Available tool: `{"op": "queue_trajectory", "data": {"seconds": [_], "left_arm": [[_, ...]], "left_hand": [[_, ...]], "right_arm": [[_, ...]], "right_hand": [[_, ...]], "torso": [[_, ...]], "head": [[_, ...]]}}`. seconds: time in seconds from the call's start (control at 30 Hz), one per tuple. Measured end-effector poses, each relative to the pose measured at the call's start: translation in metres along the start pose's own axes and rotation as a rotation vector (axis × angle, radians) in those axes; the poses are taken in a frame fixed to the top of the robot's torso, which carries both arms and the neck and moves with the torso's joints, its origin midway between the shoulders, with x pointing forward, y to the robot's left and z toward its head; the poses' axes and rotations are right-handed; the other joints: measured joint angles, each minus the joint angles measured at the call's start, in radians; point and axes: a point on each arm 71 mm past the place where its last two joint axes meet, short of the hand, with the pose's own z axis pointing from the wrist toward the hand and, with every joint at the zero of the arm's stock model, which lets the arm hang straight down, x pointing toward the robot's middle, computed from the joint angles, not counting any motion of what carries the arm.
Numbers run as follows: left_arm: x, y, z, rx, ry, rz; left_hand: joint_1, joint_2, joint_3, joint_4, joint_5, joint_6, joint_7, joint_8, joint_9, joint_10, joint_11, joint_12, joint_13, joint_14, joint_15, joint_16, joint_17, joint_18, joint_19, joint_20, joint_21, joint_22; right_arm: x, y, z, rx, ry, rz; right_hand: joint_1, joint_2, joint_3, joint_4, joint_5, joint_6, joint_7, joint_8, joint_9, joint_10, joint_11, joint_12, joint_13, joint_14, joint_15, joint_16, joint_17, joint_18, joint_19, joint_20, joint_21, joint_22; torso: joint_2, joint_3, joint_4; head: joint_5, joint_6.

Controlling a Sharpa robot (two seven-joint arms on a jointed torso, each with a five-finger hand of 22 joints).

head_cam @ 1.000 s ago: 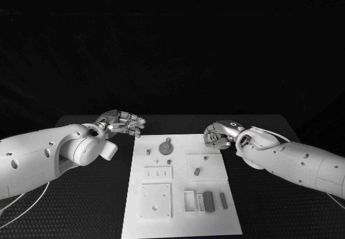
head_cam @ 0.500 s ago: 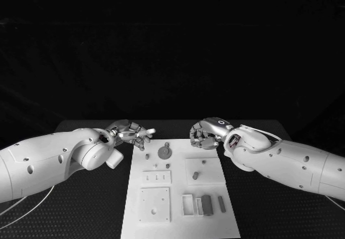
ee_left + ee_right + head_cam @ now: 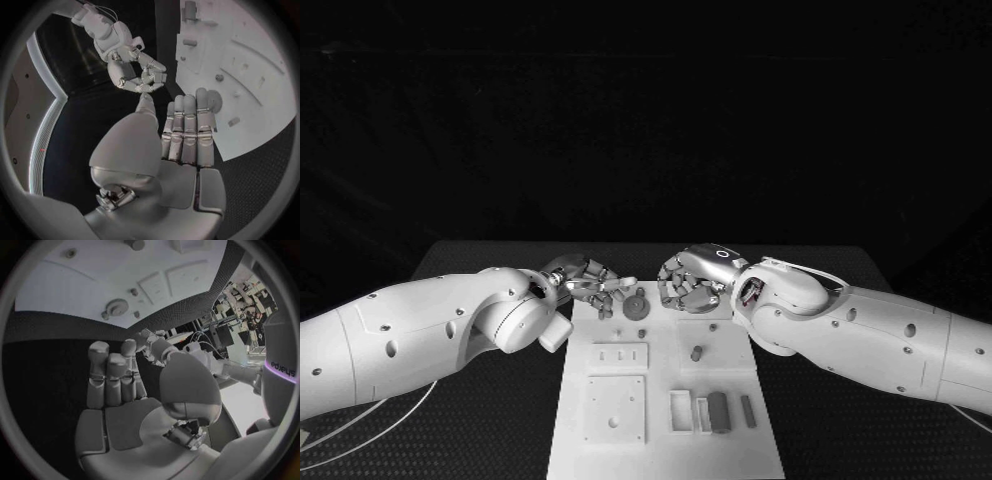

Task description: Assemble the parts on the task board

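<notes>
Task board [image 3: 661, 420], flat white plate w/ grey parts [image 3: 717, 410]; both silver hands [image 3: 596, 285] [image 3: 689, 282] empty, fingers apart.

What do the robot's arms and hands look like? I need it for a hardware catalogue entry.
Both arms are bulky, smooth white shells dotted with small dark holes. The left hand and right hand are silver metal with segmented fingers and flat palm plates. A thin pale cable loops beneath the left arm. The robot's body has a glowing purple band, with lettering seen in the right wrist view.
</notes>
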Motion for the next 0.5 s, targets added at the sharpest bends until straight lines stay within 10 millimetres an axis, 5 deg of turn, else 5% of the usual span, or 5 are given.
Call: {"op": "queue_trajectory", "data": {"seconds": [0.27,0.5], "left_arm": [[0.013,0.002,0.001,-0.038,0.039,0.005],[0.024,0.002,0.001,-0.056,0.092,0.014]], "left_hand": [[-0.04,-0.003,0.0,0.0,0.0,-0.003,0.002,-0.001,-0.004,-0.005,-0.002,0.005,0.008,-0.003,-0.003,0.0,-0.009,0.0,-0.003,0.003,-0.003,0.004],[-0.078,0.022,0.0,0.0,0.0,-0.001,0.0,-0.001,-0.005,-0.005,-0.002,0.015,0.015,-0.003,-0.003,0.007,-0.013,0.0,-0.003,0.003,-0.007,0.007]], "right_arm": [[0.005,0.016,0.003,-0.031,0.007,0.012],[0.008,0.025,0.007,-0.048,0.008,0.017]], "right_hand": [[0.0,0.0,0.003,0.003,0.0,0.0,0.0,0.0,0.0,0.0,0.0,0.0,0.001,0.0,0.0,0.0,0.001,0.0,0.0,0.0,0.0,0.0],[-0.002,-0.003,0.003,0.003,0.0,0.0,0.0,0.0,0.0,0.0,0.0,0.0,0.001,0.0,0.0,0.0,0.001,0.001,0.0,0.0,0.0,0.0]], "torso": [[-0.002,0.0001,0.0013],[-0.002,0.0009,0.0]], "head": [[0.008,-0.001],[0.008,0.002]]}}
